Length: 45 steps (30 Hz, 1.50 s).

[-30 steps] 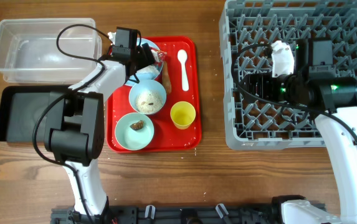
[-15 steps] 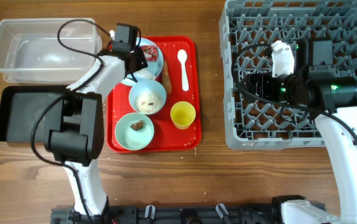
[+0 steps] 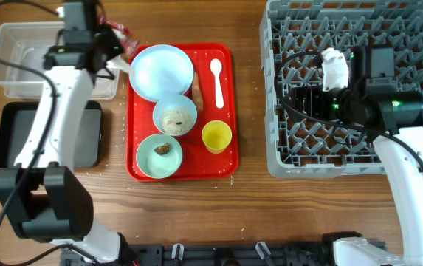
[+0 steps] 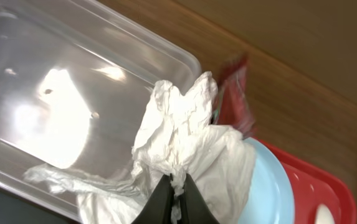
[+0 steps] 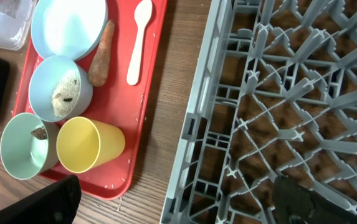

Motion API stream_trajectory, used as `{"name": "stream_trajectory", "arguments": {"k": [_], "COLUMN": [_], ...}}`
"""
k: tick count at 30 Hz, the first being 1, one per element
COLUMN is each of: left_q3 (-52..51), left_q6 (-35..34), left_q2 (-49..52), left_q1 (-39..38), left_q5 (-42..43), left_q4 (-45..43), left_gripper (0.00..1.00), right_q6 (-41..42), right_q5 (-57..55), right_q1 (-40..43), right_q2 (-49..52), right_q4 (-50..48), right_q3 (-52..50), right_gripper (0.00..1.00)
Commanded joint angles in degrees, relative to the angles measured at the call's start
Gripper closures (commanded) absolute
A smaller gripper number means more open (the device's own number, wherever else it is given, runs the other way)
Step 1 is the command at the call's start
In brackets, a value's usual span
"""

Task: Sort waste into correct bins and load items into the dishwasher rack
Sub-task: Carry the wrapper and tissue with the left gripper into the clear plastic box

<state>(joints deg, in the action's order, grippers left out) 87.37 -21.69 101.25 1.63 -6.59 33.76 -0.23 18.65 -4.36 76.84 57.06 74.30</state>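
My left gripper [image 4: 177, 194] is shut on the crumpled white paper [image 4: 187, 134], held over the right end of the clear tub [image 4: 66, 93]. The red-and-white snack wrapper [image 4: 237, 93] hangs just beyond the paper; I cannot tell whether the jaws also pinch it. Overhead, the left gripper [image 3: 111, 50] is over the tub's right end, left of the light blue plate [image 3: 162, 70]. My right gripper [image 5: 178, 205] stands open over the grey dishwasher rack [image 5: 278, 93], with nothing between its fingers. The black tray [image 3: 12, 133] lies below the tub.
The red serving tray [image 3: 226, 159] holds the plate, a light blue bowl [image 3: 174, 116] with rice, a pale green bowl [image 3: 159, 155] with a brown lump, a yellow cup [image 3: 216, 136], a white spoon [image 3: 217, 80] and a brown stick [image 5: 100, 53]. The rack [image 3: 344, 148] fills the right side.
The left gripper shut over the plate, then swung left to the clear tub, carrying the paper and the wrapper off the plate. The right arm has not moved.
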Motion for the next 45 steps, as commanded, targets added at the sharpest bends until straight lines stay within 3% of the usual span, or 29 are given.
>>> {"name": "stream_trajectory", "arguments": {"k": [1,6,7,8,9,10,18,23,25,27,29,31,45], "left_q3": [0.7,0.7,0.7,0.7,0.7,0.7,0.7,0.7,0.7,0.7,0.7,0.7,0.7], "left_q6": [0.7,2.0,2.0,2.0,2.0,2.0,2.7,13.3,15.6,15.5,14.1,7.3,2.6], "left_q2": [0.7,9.0,10.8,12.0,13.2,13.5,7.6,3.1,3.5,4.5,6.1,8.0,19.4], "left_q1": [6.7,12.4,12.5,12.6,12.6,12.6,10.2,0.5,-2.5,-5.9,-8.0,-8.6,-8.5], "left_q5": [-1.0,-1.0,-1.0,-1.0,-1.0,-1.0,-1.0,-0.8,-0.9,-1.0,-1.1,-2.4,-14.3], "left_q4": [-2.6,-11.3,-13.1,-14.3,-15.2,-15.6,-14.2,-10.7,-9.9,-8.7,-7.2,-5.2,-4.0], "left_gripper": [0.96,0.96,0.91,0.63,0.25,0.01,0.0,0.03,0.09,0.15,0.28,0.36,0.48], "right_q6": [0.4,0.4,0.4,0.4,0.4,0.4,0.4,0.7,0.8,0.8,0.8,0.7,0.3], "right_q5": [0.8,0.8,0.8,0.8,0.8,0.8,0.8,0.8,0.8,0.8,0.8,0.8,0.7], "right_q1": [-0.3,-0.3,-0.3,-0.3,-0.3,-0.3,-0.3,-0.3,-0.3,-0.3,-0.3,-0.3,-0.3], "right_q2": [0.5,0.5,0.5,0.5,0.5,0.5,0.5,0.5,0.5,0.5,0.5,0.5,0.5], "right_q4": [-0.6,-0.6,-0.7,-0.6,-0.6,-0.6,-1.2,-2.0,-2.0,-2.0,-1.9,-1.9,-0.9], "right_q3": [1.2,1.2,1.2,1.2,1.2,1.2,1.2,1.2,1.2,1.2,1.2,1.2,1.2], "right_gripper": [0.0,0.0,0.0,0.0,0.0,0.0,0.0,0.0,0.0,0.0,0.0,0.0,0.0]}}
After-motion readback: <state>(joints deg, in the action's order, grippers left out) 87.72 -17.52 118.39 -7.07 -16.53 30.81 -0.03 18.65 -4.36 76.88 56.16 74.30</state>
